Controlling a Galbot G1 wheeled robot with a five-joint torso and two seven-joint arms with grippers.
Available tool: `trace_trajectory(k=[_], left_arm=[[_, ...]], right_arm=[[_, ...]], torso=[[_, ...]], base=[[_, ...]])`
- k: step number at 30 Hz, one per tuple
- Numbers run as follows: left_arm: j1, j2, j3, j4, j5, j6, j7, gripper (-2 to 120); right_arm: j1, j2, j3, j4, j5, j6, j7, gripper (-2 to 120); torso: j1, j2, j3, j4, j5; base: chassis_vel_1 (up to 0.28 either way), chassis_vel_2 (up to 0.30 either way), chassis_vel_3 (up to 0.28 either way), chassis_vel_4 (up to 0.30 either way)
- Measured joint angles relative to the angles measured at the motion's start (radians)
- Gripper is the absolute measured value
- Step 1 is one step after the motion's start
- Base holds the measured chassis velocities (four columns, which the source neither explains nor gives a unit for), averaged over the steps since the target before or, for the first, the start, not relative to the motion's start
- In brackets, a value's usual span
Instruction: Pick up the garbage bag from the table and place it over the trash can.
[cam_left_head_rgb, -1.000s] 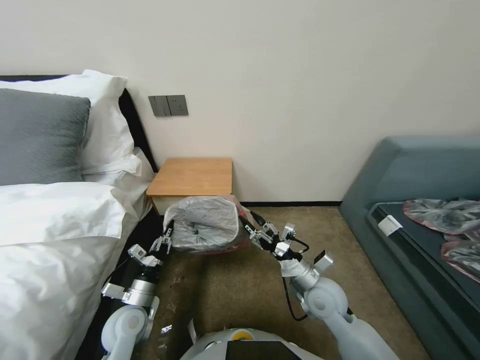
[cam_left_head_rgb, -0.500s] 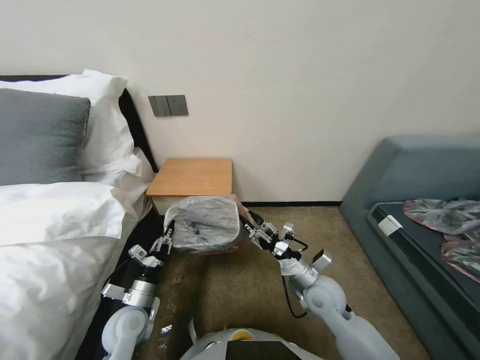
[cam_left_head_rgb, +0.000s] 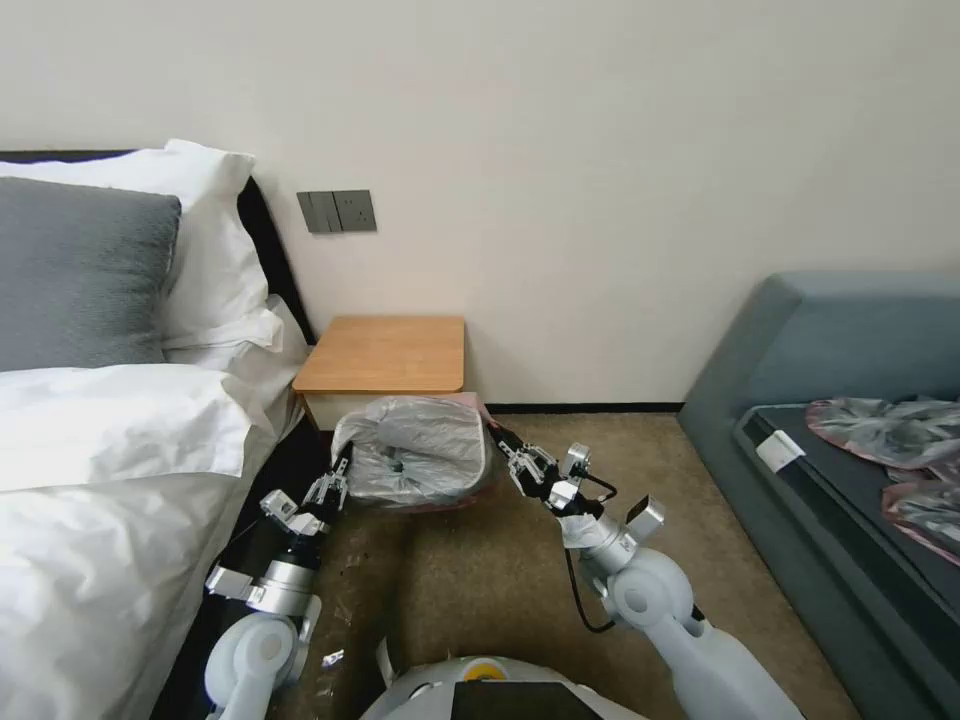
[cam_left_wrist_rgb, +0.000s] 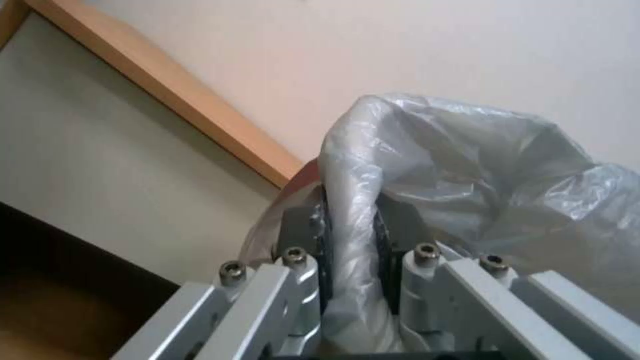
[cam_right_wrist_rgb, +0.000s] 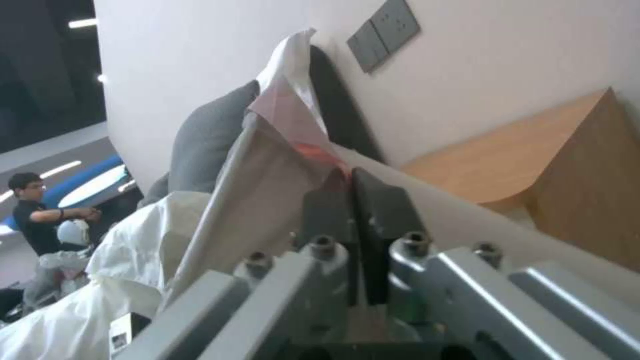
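Both grippers clamping garbage bag (cam_left_head_rgb: 415, 450) edges, holding it spread over the trash can before the table (cam_left_head_rgb: 385, 355).
Risk: left gripper (cam_left_head_rgb: 335, 478) and right gripper (cam_left_head_rgb: 503, 450) are pinching thin film; it is likely slipping or tearing if pulled wider.

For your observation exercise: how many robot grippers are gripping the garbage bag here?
2. The left gripper pinches the garbage bag on the bed side; the right gripper pinches its rim on the sofa side.

A plain cream-white wall (cam_left_head_rgb: 620, 150) runs behind everything, carrying a dark grey switch-and-socket panel (cam_left_head_rgb: 337, 211). Left stands a bed with white linen (cam_left_head_rgb: 110, 470), a grey pillow (cam_left_head_rgb: 80, 270) and a black headboard (cam_left_head_rgb: 265, 240). Brown carpet (cam_left_head_rgb: 470, 580) covers the floor. Right, a blue-grey upholstered sofa (cam_left_head_rgb: 820, 340) holds flat grey plastic bags with pink edges (cam_left_head_rgb: 885, 430).
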Motion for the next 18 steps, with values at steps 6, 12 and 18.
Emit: trace_trajectory(k=[6, 12, 18], left_arm=[[0.004, 0.001, -0.004, 0.019, 0.073, -0.013, 0.073, 9], [0.006, 0.000, -0.009, 0.025, 0.092, -0.022, 0.141, 9], [0.002, -0.001, -0.013, 0.024, 0.063, -0.040, 0.164, 9]], right_arm=[[0.025, -0.002, 0.000, -0.001, 0.000, 0.003, 0.020, 0], [0.034, -0.010, 0.004, -0.005, -0.002, 0.004, 0.032, 0], [0.029, -0.016, 0.011, -0.029, -0.033, 0.016, 0.037, 0]], torso=[[0.000, 0.000, 0.000, 0.0001, 0.0000], [0.000, 0.000, 0.000, 0.0001, 0.0000], [0.000, 0.000, 0.000, 0.0001, 0.0000]], base=[[0.000, 0.000, 0.000, 0.000], [0.000, 0.000, 0.000, 0.000], [0.000, 0.000, 0.000, 0.000]])
